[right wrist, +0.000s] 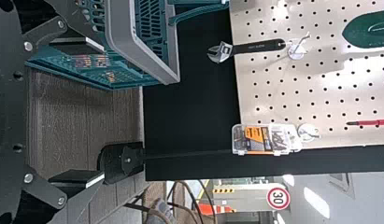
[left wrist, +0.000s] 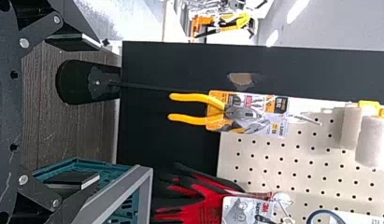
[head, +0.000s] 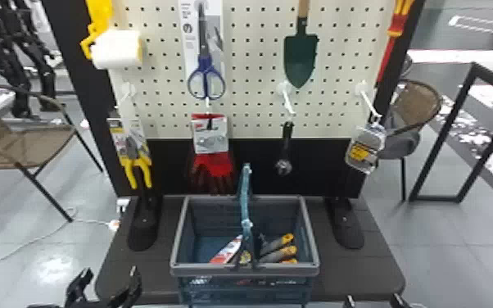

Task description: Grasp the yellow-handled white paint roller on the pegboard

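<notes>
The yellow-handled white paint roller [head: 116,49] hangs at the upper left corner of the cream perforated pegboard [head: 254,82], above the packaged yellow-handled pliers [head: 133,151]. The left gripper [head: 109,276] is low, at the near edge of the dark table [head: 360,266], with its fingers spread apart. The right gripper [right wrist: 82,112] is open too. The left arm should go up high and take the yellow handle, not the soft white sleeve. How the handle is hooked I cannot see well, so lift it off gently.
</notes>
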